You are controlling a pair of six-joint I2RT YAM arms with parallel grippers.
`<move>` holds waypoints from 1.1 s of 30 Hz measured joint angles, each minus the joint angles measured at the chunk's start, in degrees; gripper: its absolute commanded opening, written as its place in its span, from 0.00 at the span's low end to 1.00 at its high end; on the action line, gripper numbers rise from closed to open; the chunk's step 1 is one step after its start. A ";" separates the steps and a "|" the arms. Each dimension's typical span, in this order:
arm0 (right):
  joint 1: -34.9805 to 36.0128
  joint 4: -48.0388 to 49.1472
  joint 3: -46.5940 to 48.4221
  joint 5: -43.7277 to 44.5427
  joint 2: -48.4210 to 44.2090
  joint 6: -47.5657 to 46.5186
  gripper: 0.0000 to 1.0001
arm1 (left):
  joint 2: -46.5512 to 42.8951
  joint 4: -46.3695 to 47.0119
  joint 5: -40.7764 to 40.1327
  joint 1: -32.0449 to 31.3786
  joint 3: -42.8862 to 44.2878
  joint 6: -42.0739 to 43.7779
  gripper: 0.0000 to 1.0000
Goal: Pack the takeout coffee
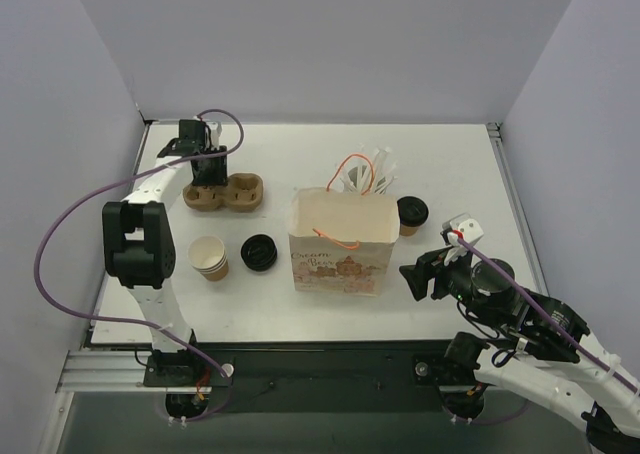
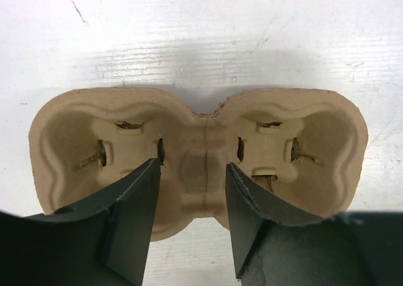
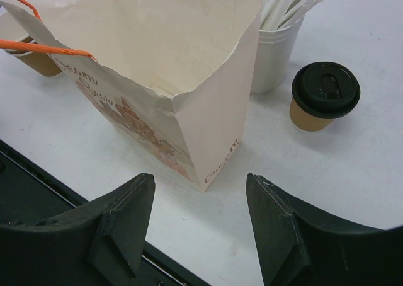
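Note:
The takeout coffee (image 1: 411,214) (image 3: 324,97), a small brown cup with a black lid, stands upright just right of the open paper bag (image 1: 340,242) (image 3: 189,78). My right gripper (image 1: 412,277) (image 3: 200,182) hovers open near the bag's front right corner, with nothing between its fingers and well short of the coffee. At the back left, my left gripper (image 1: 212,169) (image 2: 192,166) is open. Its fingers hover above the middle bridge of a brown pulp cup carrier (image 1: 226,194) (image 2: 198,154) without clamping it.
A lidless tan cup (image 1: 209,257) (image 3: 31,56) and a loose black lid (image 1: 259,252) sit left of the bag. A white cup of stirrers (image 1: 376,174) (image 3: 277,46) stands behind the bag, close to the coffee. The bag has orange handles (image 1: 352,169).

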 measured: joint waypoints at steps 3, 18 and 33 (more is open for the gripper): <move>0.00 0.00 0.00 0.00 0.02 0.00 0.61 | -0.15 0.26 0.87 0.59 0.00 -0.13 0.48; 0.00 -0.17 0.00 0.00 0.02 -0.02 0.61 | 0.04 0.15 0.90 -0.94 0.02 1.57 0.66; 0.00 -0.17 0.00 0.04 -0.15 -0.02 0.61 | 1.75 -0.22 -4.37 -2.56 0.55 2.58 0.65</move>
